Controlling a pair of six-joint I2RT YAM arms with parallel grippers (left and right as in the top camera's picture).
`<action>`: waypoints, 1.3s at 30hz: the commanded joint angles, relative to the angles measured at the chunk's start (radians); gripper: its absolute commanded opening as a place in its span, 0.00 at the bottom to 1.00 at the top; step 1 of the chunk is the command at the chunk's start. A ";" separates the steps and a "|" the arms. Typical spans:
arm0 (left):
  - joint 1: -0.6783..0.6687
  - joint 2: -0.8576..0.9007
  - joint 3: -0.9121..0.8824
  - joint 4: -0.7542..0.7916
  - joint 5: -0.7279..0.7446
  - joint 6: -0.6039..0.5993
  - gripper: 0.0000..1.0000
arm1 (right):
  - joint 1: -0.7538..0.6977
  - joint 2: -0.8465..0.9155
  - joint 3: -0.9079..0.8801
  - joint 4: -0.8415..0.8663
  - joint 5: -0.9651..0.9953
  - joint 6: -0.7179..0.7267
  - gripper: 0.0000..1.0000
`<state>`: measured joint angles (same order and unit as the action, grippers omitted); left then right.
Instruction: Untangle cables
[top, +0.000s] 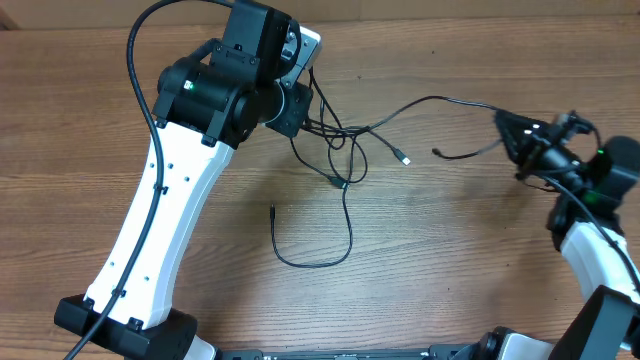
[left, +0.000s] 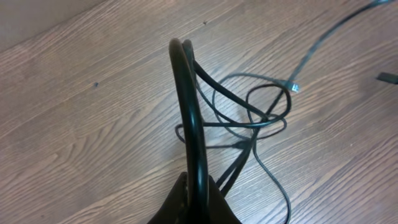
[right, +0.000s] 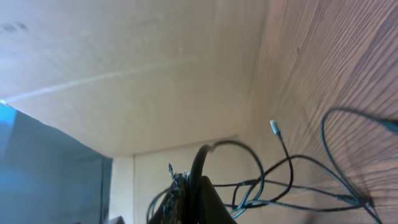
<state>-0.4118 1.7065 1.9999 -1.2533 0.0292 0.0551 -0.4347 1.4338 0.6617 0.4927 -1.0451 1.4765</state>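
The left gripper is clamped tight on a loop of the cables, the tangle hanging above the counter just beyond it; the right gripper, also closed, seems to pinch one far strand.

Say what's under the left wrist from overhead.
The cables emerge from beneath it and hang above the table. The left hand is covered there; its wrist view shows it shut on a cable loop.
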 joint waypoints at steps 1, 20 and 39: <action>0.007 0.005 0.011 0.025 0.029 -0.037 0.04 | -0.021 0.002 0.007 0.002 -0.057 -0.023 0.19; 0.006 -0.008 0.041 0.145 0.240 -0.007 0.04 | 0.097 0.002 0.007 -0.012 -0.084 -0.130 1.00; 0.008 -0.015 0.668 0.147 0.226 0.013 0.04 | 0.212 0.003 0.007 -0.087 -0.078 -0.204 1.00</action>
<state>-0.4118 1.6951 2.6396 -1.1084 0.2581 0.0513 -0.2367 1.4338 0.6617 0.4026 -1.1198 1.2884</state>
